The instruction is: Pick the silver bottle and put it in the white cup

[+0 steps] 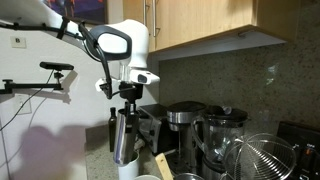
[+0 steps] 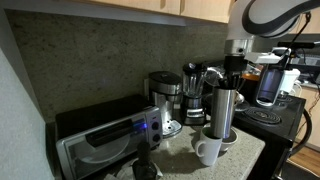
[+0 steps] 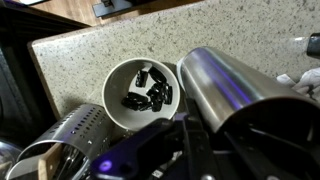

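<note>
placement is judged to be the step in hand, with the lift done. at the far left of the counter a toaster oven [image 2: 100, 145] is seen, and to its right a steel-and-black coffee maker [image 2: 163, 98] is stood against the wall. nearer the counter's edge a white bowl [image 2: 205, 150] is set; in the wrist view small dark pieces are seen lying inside it. just to the right of the bowl the silver bottle [image 2: 224, 112] is held upright, or nearly so, by its top, on which the gripper [image 2: 230, 86] is clenched from above. under the bottle the white cup [image 2: 233, 141] is found, close beside the bowl. the bottle's lower end appears to be at the cup's rim or just inside it, though whether the bottom is reached cannot be told. for the next move, a slow, straight descent is called for until the bottle is borne by the cup, after which the fingers can be released. a tall bottle in a short cup may be tipped if let go off-centre.
</note>
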Robot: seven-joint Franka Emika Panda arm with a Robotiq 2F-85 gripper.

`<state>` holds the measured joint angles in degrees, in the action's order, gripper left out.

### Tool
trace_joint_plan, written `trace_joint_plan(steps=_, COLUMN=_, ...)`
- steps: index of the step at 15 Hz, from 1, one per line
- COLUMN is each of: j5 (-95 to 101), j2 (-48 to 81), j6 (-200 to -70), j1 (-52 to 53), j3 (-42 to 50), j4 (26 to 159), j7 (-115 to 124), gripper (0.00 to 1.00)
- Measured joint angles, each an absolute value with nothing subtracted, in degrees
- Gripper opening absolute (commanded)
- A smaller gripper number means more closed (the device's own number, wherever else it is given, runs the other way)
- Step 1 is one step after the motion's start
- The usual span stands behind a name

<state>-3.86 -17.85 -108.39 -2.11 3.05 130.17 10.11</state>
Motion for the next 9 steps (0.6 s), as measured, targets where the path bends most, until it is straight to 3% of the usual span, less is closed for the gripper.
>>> trace_joint_plan(steps=9, j5=-4.01, j2=-17.60, j6=-110.43, j1=-1.47, j3=1.03, j4=130.43, j7=10.11, gripper=0.02)
